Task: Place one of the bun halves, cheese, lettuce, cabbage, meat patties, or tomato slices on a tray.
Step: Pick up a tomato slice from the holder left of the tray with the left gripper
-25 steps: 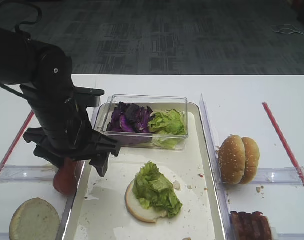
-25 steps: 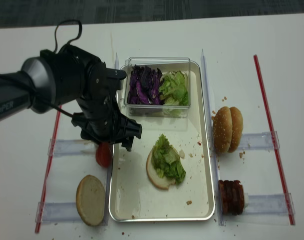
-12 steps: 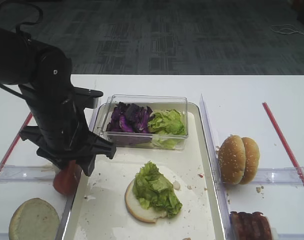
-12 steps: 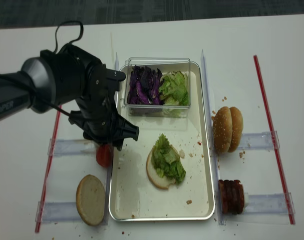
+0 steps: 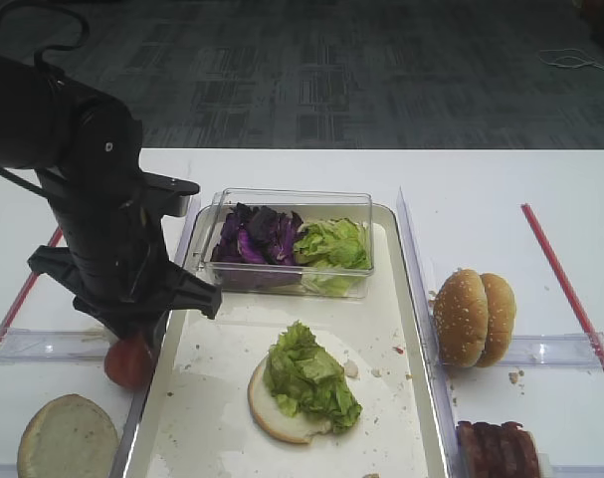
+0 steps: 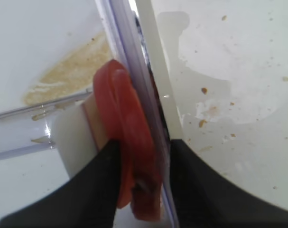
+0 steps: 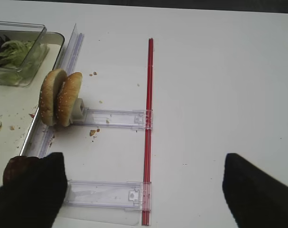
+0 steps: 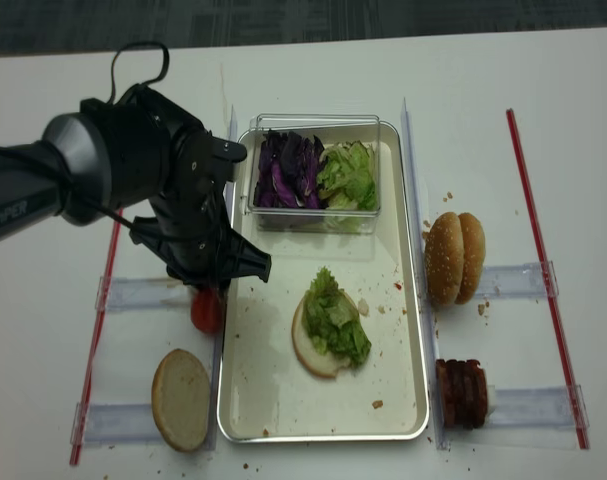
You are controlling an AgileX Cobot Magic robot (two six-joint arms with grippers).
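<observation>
Fingers (image 6: 106, 190) of left gripper (image 6: 139, 185) nearly shut around upright tomato slices (image 6: 127, 152), just outside tray (image 6: 219, 95) rim. You should finish squeeze gently, lift straight up clear of rim.

The tray (image 8: 243, 400) has lots of bare room at its near end and along its left side. In the middle sits a bun half (image 8: 308, 350) with lettuce (image 8: 335, 318) on top. A clear box (image 8: 315, 175) fills the far end. The left gripper (image 6: 144, 185) is squeezed in tight: a clear rail (image 6: 129, 61) and the tray rim stand right against the tomato slices (image 6: 129, 142). White table on the right is open.
</observation>
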